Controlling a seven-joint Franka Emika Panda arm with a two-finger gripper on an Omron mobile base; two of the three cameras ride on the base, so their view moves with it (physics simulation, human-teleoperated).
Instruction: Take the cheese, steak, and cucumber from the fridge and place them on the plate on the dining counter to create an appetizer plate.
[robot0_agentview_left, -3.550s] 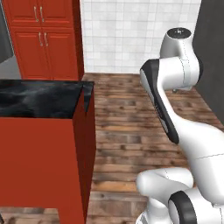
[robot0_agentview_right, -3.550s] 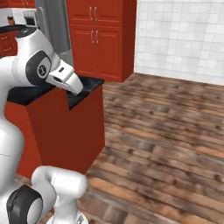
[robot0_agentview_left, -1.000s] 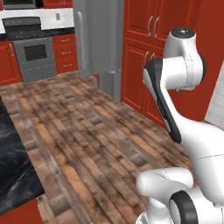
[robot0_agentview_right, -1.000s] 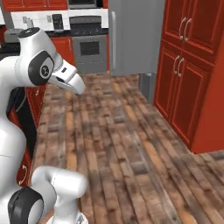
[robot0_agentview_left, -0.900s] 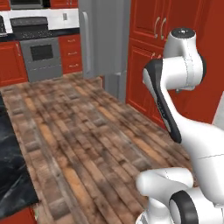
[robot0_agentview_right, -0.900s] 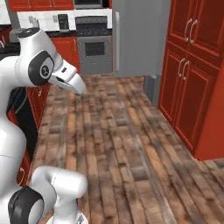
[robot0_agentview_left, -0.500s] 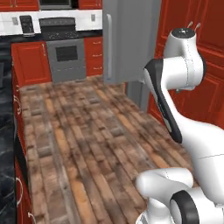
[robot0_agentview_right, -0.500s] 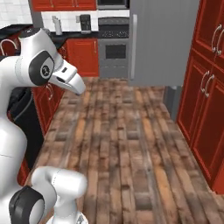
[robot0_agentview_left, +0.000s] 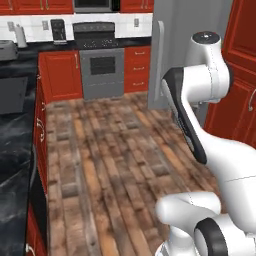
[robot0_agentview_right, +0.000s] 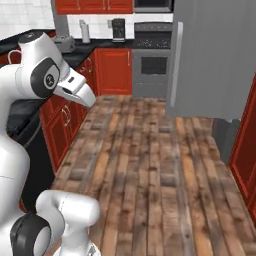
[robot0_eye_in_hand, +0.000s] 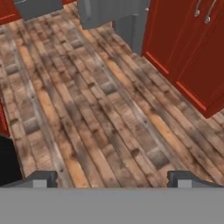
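Two base cameras behind the arm, one hand camera aimed at the floor.

From the left base view you look forward and down past the arm's right-hand bulk at the wood floor (robot0_agentview_left: 105, 165), with the grey fridge (robot0_agentview_left: 172, 55) and the stove (robot0_agentview_left: 102, 67) far ahead. The right base view covers that same floor, fridge (robot0_agentview_right: 215, 60) and stove (robot0_agentview_right: 152, 65) from the other side, arm at left. Your hand view looks steeply down at the floor planks (robot0_eye_in_hand: 100, 109) from closer, red cabinets (robot0_eye_in_hand: 192, 48) at upper right, fridge foot (robot0_eye_in_hand: 118, 13) at top.
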